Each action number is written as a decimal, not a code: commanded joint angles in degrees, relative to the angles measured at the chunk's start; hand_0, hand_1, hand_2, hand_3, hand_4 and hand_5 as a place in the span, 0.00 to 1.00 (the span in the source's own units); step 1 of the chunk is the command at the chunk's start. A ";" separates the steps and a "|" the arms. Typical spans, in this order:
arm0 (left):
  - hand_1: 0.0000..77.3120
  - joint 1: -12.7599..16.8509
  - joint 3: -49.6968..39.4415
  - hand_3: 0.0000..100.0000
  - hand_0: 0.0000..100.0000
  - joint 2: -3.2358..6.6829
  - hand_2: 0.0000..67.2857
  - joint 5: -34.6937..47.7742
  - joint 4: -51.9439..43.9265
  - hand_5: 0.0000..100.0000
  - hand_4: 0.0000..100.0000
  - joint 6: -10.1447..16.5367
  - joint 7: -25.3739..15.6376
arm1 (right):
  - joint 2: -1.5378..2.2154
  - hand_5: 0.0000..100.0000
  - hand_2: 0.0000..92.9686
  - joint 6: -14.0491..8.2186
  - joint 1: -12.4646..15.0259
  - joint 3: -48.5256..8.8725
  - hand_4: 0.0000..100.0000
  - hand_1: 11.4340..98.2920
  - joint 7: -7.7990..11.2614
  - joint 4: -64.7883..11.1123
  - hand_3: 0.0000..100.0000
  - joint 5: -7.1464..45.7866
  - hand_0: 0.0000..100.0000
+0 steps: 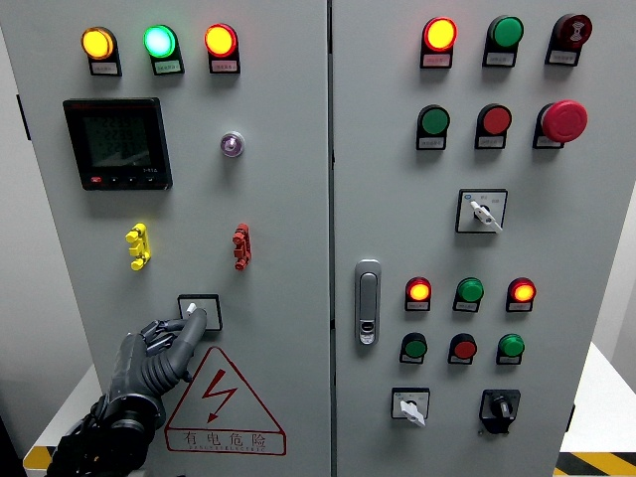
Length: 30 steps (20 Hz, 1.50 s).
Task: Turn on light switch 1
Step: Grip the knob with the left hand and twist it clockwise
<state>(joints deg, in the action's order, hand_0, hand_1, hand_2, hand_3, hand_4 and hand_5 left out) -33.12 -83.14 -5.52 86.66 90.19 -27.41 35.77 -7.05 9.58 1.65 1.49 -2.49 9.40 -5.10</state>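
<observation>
The fingers (191, 320) of the left hand (159, 348) are closed around the knob of the switch (199, 311) at seven o'clock; turning seems needed next.

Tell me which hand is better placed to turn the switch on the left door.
Left. The left hand is already at the switch on the left door, its fingers closed around the knob. The right hand is not in view.
</observation>
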 commanded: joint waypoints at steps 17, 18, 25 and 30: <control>0.79 -0.02 0.08 0.89 0.95 -0.11 0.76 -0.09 -0.02 0.83 1.00 -0.28 0.09 | 0.02 0.15 0.00 0.00 0.02 0.00 0.23 0.13 0.03 0.00 0.11 0.00 0.00; 0.79 -0.02 0.08 0.89 0.96 -0.11 0.76 -0.09 -0.02 0.83 1.00 -0.36 0.09 | 0.02 0.15 0.00 0.00 0.02 0.00 0.23 0.13 -0.06 0.00 0.11 0.00 0.00; 0.75 -0.02 0.08 0.90 0.97 -0.11 0.76 -0.09 -0.10 0.84 1.00 -0.36 0.17 | 0.02 0.15 0.00 0.00 0.02 0.00 0.23 0.13 0.03 0.00 0.11 0.00 0.00; 0.74 -0.11 0.08 0.90 1.00 -0.11 0.76 -0.09 -0.10 0.83 1.00 -0.36 0.88 | 0.02 0.15 0.00 0.00 -0.07 0.00 0.23 0.13 0.03 0.00 0.11 0.00 0.00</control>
<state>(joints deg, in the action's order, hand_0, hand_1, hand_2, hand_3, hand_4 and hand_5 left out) -33.22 -83.05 -5.63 86.51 90.10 -27.77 36.58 -7.04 9.58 1.66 1.49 -2.50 9.40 -5.10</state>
